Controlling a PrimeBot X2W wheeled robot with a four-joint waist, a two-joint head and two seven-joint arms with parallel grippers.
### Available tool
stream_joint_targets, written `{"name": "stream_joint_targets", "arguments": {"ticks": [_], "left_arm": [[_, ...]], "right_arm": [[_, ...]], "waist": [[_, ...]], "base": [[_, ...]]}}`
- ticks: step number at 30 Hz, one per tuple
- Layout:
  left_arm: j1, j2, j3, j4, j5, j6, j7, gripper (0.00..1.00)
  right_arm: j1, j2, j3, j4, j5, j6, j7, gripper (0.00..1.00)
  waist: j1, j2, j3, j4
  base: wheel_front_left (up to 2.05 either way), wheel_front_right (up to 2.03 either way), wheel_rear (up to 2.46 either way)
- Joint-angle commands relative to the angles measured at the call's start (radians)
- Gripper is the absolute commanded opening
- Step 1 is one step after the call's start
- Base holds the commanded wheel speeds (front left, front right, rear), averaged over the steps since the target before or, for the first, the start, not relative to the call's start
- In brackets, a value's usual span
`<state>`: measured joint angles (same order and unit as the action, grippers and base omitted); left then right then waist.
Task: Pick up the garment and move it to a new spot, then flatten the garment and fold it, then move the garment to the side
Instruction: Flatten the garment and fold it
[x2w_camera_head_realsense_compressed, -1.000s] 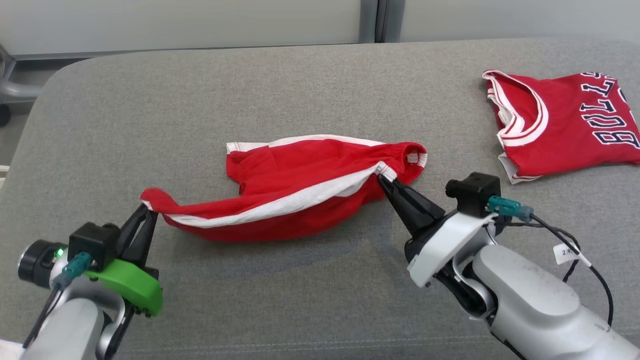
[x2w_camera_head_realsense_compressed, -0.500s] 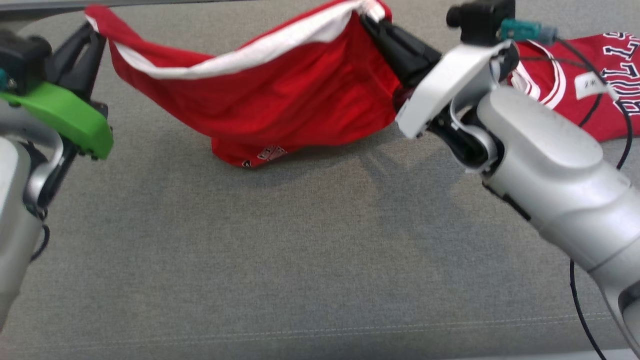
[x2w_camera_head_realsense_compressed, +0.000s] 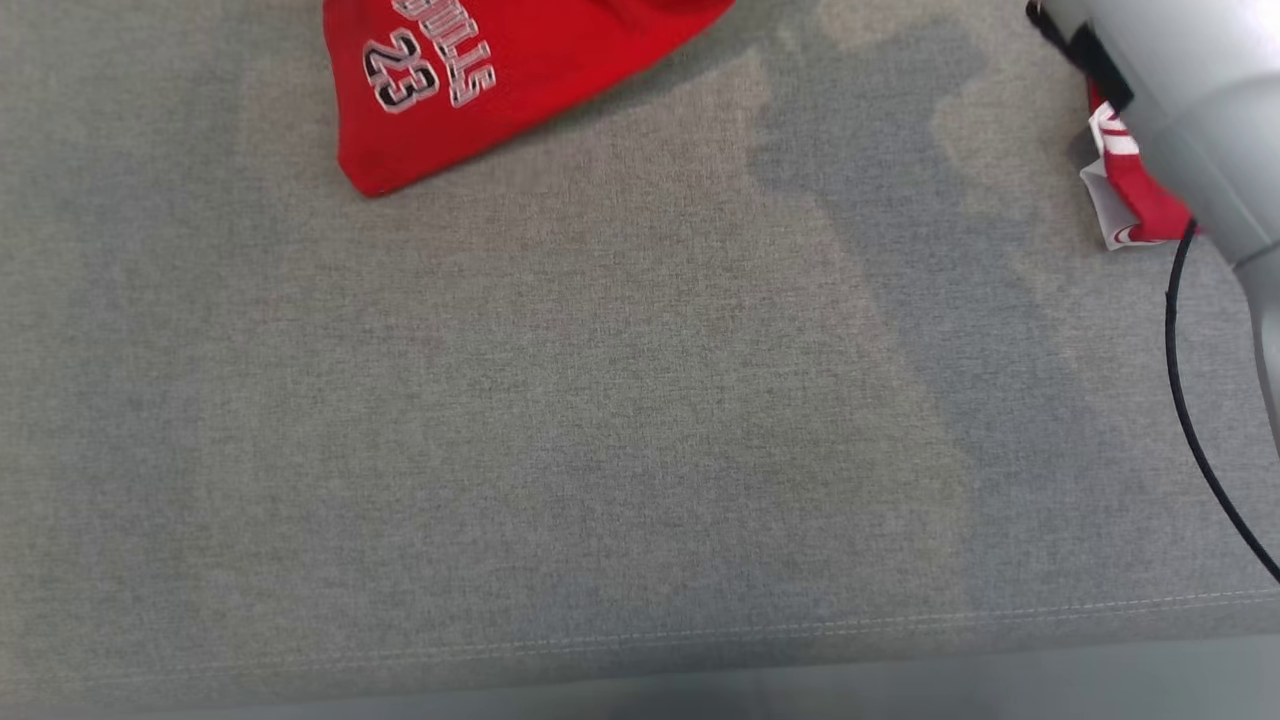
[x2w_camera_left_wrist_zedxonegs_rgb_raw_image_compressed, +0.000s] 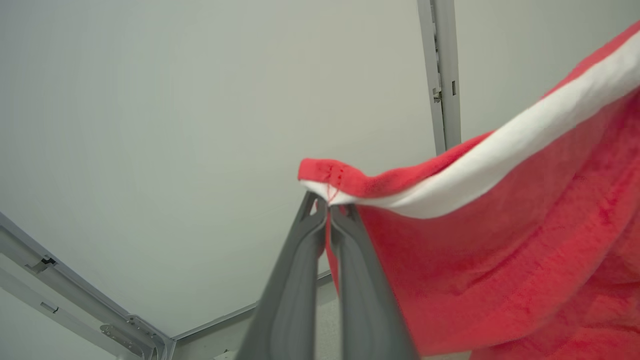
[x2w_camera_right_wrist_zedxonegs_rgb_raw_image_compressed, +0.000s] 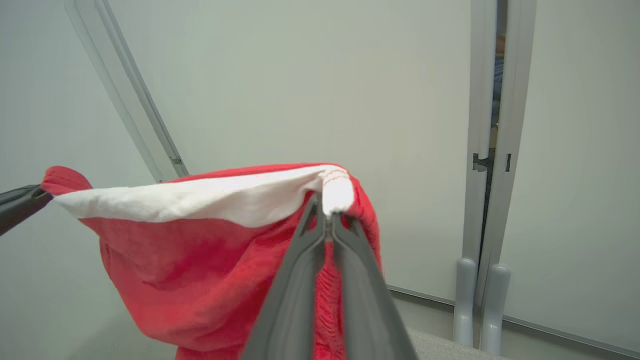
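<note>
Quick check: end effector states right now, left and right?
Left end effector: closed, holding the red garment at its white-trimmed edge.
Right end effector: closed, holding the same garment's other end.

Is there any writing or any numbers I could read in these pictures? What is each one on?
"23": on the red garment at the top of the head view, in outlined figures.
"BULLS": beside the number on the same garment, tilted and partly cut by the picture's edge.
Red and white cloth at the right edge: a small mark, too small to read.
Wrist views: no writing.
</note>
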<state>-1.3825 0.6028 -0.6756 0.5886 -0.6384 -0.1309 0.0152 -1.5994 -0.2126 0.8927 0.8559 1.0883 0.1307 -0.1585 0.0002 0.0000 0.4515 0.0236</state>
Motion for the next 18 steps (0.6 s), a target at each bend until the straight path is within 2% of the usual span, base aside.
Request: {"name": "stream_joint_targets", "arguments": {"ticks": [1, 6, 12, 15, 18], "left_arm": [[-0.055, -0.013, -0.013, 0.034, -0.001, 0.001, -0.008, 0.0], [-0.187, -0.052, -0.038, 0.146, 0.023, 0.002, -0.047, 0.0], [-0.316, -0.125, -0.026, 0.242, 0.04, 0.018, -0.12, 0.0], [-0.367, -0.162, -0.02, 0.285, 0.043, 0.027, -0.165, 0.0], [-0.375, -0.171, -0.016, 0.311, 0.051, 0.038, -0.217, 0.0]], "right_arm": [[-0.047, 0.014, 0.01, 0.042, -0.014, 0.0, -0.021, 0.0], [-0.158, 0.046, 0.016, 0.177, -0.048, 0.0, -0.078, 0.0], [-0.267, 0.072, -0.013, 0.304, -0.09, 0.0, -0.105, 0.0], [-0.328, 0.065, -0.046, 0.293, -0.129, 0.0, -0.108, 0.0], [-0.311, 0.054, -0.082, 0.251, -0.188, 0.0, -0.107, 0.0]], "waist": [[-0.0002, 0.0, 0.044, -0.005], [-0.0002, 0.0, 0.056, 0.012], [-0.0002, 0.0, 0.066, 0.043], [-0.0002, 0.0, 0.089, 0.062], [-0.0002, 0.0, 0.113, 0.067]], "base": [[0.0, 0.0, 0.0], [0.0, 0.0, 0.0], [0.0, 0.0, 0.0], [0.0, 0.0, 0.0], [0.0, 0.0, 0.0]]}}
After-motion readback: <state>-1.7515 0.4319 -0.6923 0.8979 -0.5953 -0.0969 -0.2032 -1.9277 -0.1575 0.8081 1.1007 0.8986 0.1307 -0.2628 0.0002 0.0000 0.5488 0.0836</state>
